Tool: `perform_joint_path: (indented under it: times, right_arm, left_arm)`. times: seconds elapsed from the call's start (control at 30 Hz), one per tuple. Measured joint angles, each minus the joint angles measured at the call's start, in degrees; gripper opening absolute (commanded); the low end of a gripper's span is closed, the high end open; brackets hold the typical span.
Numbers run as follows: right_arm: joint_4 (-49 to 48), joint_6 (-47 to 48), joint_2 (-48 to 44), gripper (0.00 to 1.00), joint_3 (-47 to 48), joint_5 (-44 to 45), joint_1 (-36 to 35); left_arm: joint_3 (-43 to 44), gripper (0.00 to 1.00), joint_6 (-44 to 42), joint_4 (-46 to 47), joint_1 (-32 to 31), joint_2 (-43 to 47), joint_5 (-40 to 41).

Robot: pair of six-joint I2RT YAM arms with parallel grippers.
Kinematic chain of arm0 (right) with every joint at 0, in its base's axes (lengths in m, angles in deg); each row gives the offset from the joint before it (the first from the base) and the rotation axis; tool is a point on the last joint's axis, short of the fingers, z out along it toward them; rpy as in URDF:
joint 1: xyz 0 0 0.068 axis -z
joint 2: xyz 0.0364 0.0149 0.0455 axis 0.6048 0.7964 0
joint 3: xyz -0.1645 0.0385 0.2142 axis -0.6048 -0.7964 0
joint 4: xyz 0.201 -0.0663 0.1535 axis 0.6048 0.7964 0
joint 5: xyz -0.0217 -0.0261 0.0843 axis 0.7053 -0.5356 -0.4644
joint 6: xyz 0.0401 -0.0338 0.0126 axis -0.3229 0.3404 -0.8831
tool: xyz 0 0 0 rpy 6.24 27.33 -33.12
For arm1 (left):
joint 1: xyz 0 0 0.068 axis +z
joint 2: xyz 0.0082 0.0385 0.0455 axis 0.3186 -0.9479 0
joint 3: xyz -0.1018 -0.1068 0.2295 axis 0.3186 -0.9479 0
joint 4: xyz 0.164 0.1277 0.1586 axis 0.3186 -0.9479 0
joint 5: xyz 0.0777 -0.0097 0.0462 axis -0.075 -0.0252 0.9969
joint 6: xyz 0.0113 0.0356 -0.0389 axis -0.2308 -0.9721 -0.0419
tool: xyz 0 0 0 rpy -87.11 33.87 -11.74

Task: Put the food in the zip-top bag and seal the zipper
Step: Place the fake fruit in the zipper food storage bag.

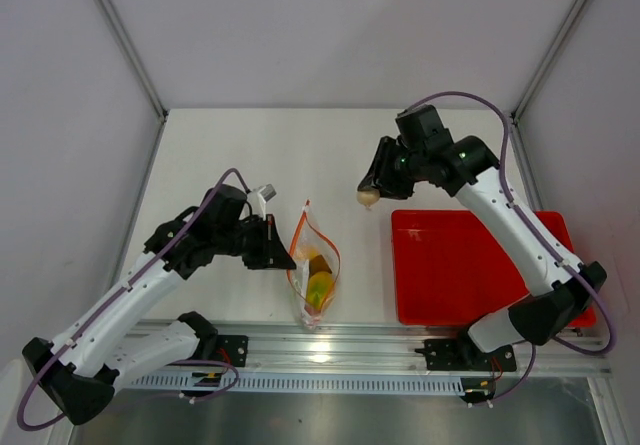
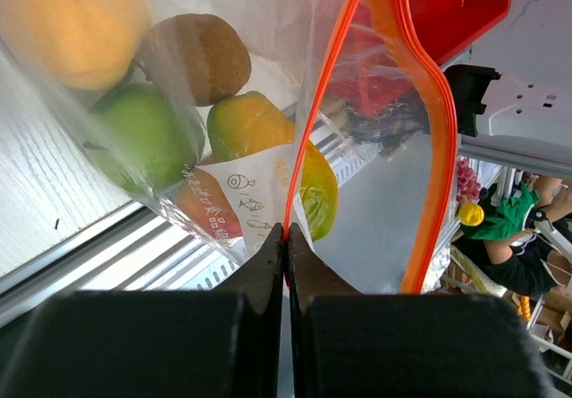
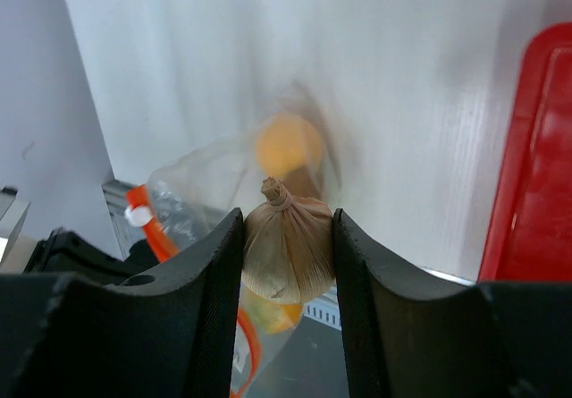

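Observation:
The clear zip-top bag [image 1: 315, 265] stands near the table's front edge, its mouth open. Its red-orange zipper [image 2: 427, 139] gapes in two strips. Inside it lie several toy fruits: a green apple [image 2: 143, 139], a brown kiwi [image 2: 201, 56], an orange [image 2: 76, 22] and a yellow-green mango [image 2: 259, 130]. My left gripper [image 1: 280, 247] is shut on the bag's left zipper edge [image 2: 286, 228]. My right gripper [image 1: 368, 193] is shut on a small beige bundle-shaped piece [image 3: 288, 244], held in the air to the right of and beyond the bag. The bag shows blurred below in the right wrist view [image 3: 223, 183].
A red tray [image 1: 470, 265] lies at the right, under my right arm. An aluminium rail [image 1: 330, 337] runs along the table's near edge, just in front of the bag. White walls close the left, right and back.

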Motion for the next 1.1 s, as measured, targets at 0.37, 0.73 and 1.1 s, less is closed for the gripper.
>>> perform_joint_path:
  times: [0.37, 0.73, 1.1]
  right_arm:
    - [-2.5, 7.7, 3.5, 0.16, 6.2, 1.5, -14.6]
    - [-6.6, 17.8, 2.4, 0.15, 3.4, 5.0, -26.8]
    - [-9.7, 24.1, 0.3, 0.47, -1.4, 4.5, -30.2]
  left_arm:
    - [1.1, 0.01, 0.1, -0.5, 0.0, -0.2, 0.0]
    - [2.5, 0.01, 0.0, -1.5, 0.0, -0.5, 0.0]
    - [4.2, 0.01, 0.0, -1.8, 0.0, -2.2, -1.0]
